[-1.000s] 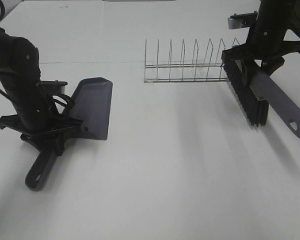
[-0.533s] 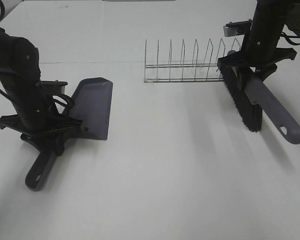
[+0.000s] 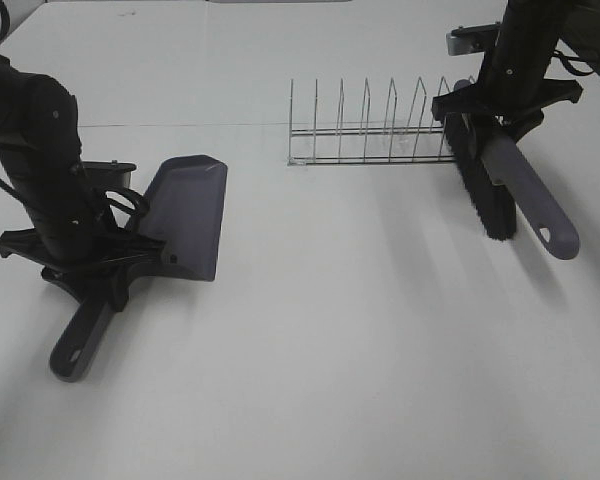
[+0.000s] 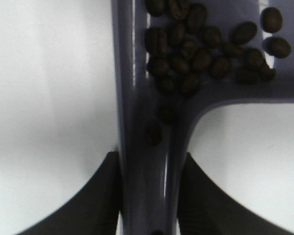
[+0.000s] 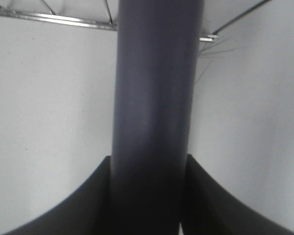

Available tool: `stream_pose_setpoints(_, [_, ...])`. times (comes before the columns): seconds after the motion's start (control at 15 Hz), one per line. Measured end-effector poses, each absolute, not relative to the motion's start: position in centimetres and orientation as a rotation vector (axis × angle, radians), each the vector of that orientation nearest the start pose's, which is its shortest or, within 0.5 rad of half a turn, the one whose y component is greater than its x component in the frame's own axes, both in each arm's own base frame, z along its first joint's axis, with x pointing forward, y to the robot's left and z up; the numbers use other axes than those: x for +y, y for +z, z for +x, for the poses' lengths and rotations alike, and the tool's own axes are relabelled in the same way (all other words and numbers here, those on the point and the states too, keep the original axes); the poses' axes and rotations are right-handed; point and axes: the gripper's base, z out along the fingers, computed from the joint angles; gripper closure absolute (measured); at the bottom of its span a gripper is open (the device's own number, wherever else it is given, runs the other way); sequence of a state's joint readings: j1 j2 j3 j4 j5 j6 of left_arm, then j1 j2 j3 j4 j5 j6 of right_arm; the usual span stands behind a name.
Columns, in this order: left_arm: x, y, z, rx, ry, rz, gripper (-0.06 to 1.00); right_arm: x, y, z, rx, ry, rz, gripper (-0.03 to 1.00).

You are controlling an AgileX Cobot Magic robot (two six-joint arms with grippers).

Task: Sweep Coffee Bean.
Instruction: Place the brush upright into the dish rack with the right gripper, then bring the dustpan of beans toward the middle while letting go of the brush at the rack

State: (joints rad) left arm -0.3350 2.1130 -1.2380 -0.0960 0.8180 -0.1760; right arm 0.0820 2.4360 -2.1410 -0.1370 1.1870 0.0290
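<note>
The coffee beans [image 4: 206, 44] lie inside the grey dustpan [image 4: 142, 98], bunched at its back end where the pan narrows into the handle. The left wrist view shows roughly 20 of them. They are small, dark brown ovals, slightly glossy, and a few show a centre crease. Most are packed in 1 tight cluster, touching each other. 2 sit apart toward one side, and 2 more have slid into the handle's channel. From the high camera the beans cannot be made out.

The left gripper [image 4: 149, 166] is clamped on the dustpan's handle, its jaws pressed against both sides. In the high view this gripper [image 3: 90, 270] holds the dustpan [image 3: 185, 215] low over the white table [image 3: 330, 350] on the left.

The right gripper [image 5: 149, 166] is closed around the grey handle of the brush [image 5: 157, 88]. In the high view the right gripper [image 3: 500, 110] carries the brush [image 3: 525, 195] just beside the right end of the wire rack [image 3: 370, 130]. The black bristles [image 3: 485, 190] run along the brush's left edge.
</note>
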Motion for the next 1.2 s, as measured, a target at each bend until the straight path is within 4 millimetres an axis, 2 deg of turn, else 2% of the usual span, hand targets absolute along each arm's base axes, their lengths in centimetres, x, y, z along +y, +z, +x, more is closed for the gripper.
stream_pose_setpoints(0.33, [-12.7, 9.2, 34.6, 3.188, -0.092, 0.152, 0.68, 3.2, 16.2, 52.7, 2.867, -0.172, -0.126, 0.68])
stream_pose_setpoints(0.67, [-12.7, 9.2, 34.6, 3.188, -0.092, 0.152, 0.68, 3.1, 16.2, 53.1, 2.842, -0.177, -0.092, 0.68])
stream_pose_setpoints(0.8, [-12.7, 9.2, 34.6, 3.188, -0.092, 0.152, 0.68, 2.9, 16.4, 53.2, 2.828, -0.205, -0.036, 0.49])
stream_pose_setpoints(0.87, [-12.7, 9.2, 34.6, 3.188, -0.092, 0.152, 0.68, 2.8, 16.5, 53.2, 2.822, -0.214, -0.02, 0.33])
stream_pose_setpoints(1.0, [-12.7, 9.2, 34.6, 3.188, -0.092, 0.152, 0.68, 2.8, 17.7, 53.1, 2.799, -0.217, -0.017, 0.27])
stream_pose_setpoints(1.2, [-12.7, 9.3, 34.7, 3.186, -0.094, 0.152, 0.68, 2.7, 21.6, 52.3, 2.752, -0.212, -0.004, 0.26])
